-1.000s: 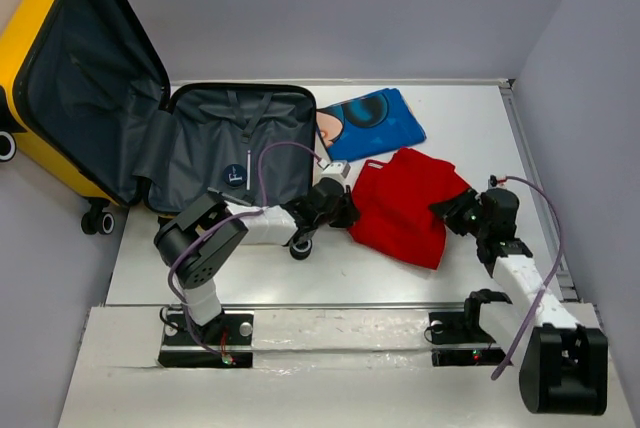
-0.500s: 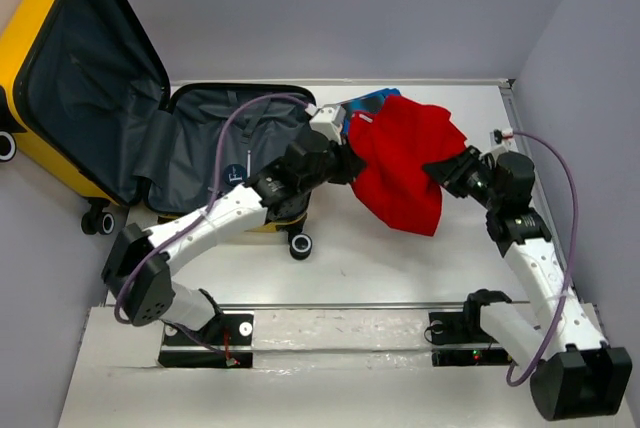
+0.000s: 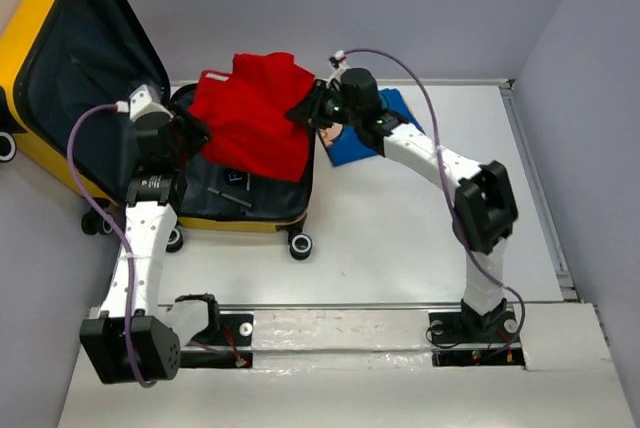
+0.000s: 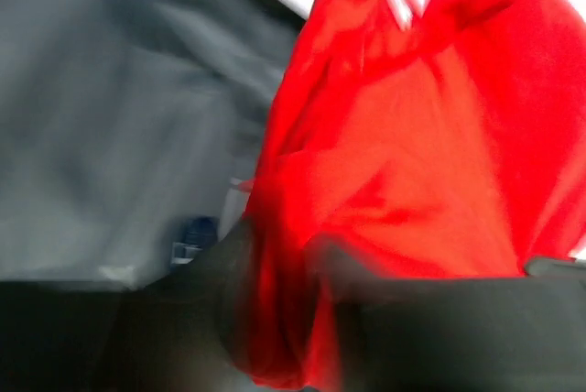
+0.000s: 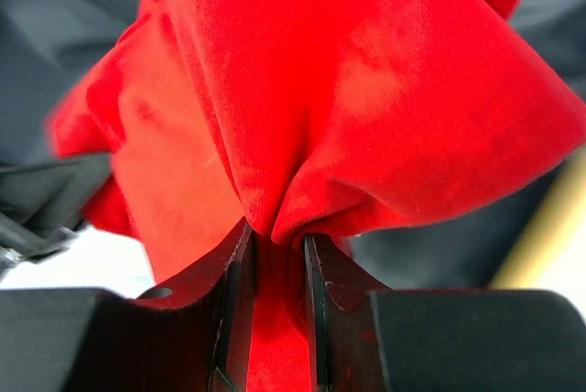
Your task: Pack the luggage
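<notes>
Top external shows my left tool (image 3: pixel 190 133) opening and right tool (image 3: pixel 306 110) pinching the red garment (image 3: pixel 250 118) above the luggage (image 3: pixel 90 78); releasing unevenly could drape it over the 3 o'clock rim.

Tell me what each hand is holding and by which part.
The right hand holds the red garment, spread above the open suitcase. The right hand pinches a bunched fold at its right edge; the left hand is opening at its left edge.

Left tool (image 3: pixel 196 132) opening, right tool (image 3: pixel 306 108) clamped, arms extended
</notes>
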